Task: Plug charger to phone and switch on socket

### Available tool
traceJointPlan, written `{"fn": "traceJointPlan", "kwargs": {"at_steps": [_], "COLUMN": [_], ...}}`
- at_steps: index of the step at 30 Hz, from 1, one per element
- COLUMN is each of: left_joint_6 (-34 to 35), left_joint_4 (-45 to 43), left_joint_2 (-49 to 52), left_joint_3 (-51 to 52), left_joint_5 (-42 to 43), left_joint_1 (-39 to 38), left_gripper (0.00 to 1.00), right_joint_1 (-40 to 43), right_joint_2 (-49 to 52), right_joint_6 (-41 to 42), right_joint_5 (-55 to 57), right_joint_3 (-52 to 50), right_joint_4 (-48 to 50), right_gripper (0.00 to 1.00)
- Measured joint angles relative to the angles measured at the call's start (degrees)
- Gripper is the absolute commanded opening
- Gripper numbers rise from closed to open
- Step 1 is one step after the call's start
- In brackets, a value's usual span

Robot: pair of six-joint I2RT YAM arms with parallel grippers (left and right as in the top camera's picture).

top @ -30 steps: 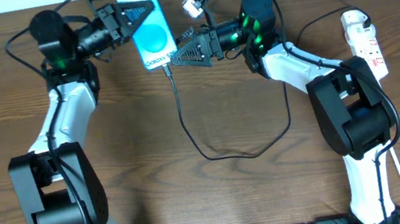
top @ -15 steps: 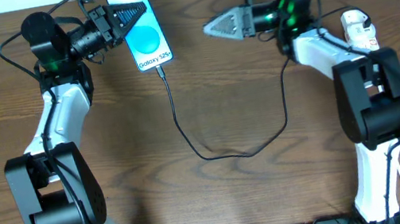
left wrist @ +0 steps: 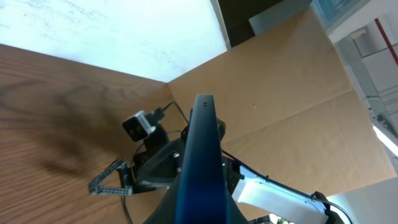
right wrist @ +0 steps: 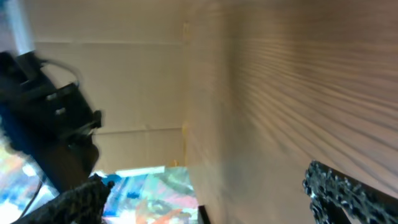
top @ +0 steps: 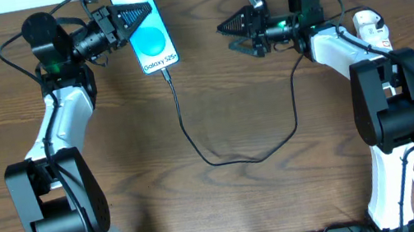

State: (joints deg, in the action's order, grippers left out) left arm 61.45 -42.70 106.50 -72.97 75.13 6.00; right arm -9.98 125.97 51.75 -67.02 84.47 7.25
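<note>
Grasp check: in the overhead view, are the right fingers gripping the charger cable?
No, the right fingers stand open and empty, clear of the charger.

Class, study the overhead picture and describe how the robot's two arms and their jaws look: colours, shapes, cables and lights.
The left arm and right arm match: white tapered links between bulky black joint housings, thin black cables looped alongside, and a green light glowing near the right wrist only. Their jaws are black and triangular, with an open lattice pattern.
</note>
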Motion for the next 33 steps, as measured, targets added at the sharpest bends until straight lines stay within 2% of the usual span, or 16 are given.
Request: {"fn": "traceJointPlan", "kwargs": {"at_steps": [12, 16, 24, 27, 33], "left_joint_6": [-0.46, -1.05, -2.86, -5.84, -16.74], "left_joint_4": [0.02, 0.02, 1.14, 7.02, 29.62], "left_joint_2": [0.0, 0.0, 0.0, 0.0, 0.0], "left_joint_3": [0.0, 0.0, 0.07, 0.33, 0.94], "left_joint_5": [0.17, 0.83, 1.27, 1.01, -7.23], "left_joint_1": [0.0, 0.0, -0.61, -1.79, -5.84], "left_gripper": [0.07, 0.07, 0.08, 0.07, 0.07], "right_joint_1": [0.17, 0.59, 3.43, 5.27, 8.31], "right_joint_2": [-1.4, -5.05, -13.29, -15.08, -20.04], "right_joint_6": [-14.14, -17.77, -20.65, -21.03, -22.23], "right_joint_5": [16.98, 26.86, 44.59, 49.83, 55.06], "right_joint_3": [-0.02, -0.02, 0.0, -0.02, -0.02], "right_joint_4": [-21.33, -27.93, -35.19, -37.07, -38.21], "right_gripper": [0.99, 0.99, 0.99, 0.99, 0.99]}}
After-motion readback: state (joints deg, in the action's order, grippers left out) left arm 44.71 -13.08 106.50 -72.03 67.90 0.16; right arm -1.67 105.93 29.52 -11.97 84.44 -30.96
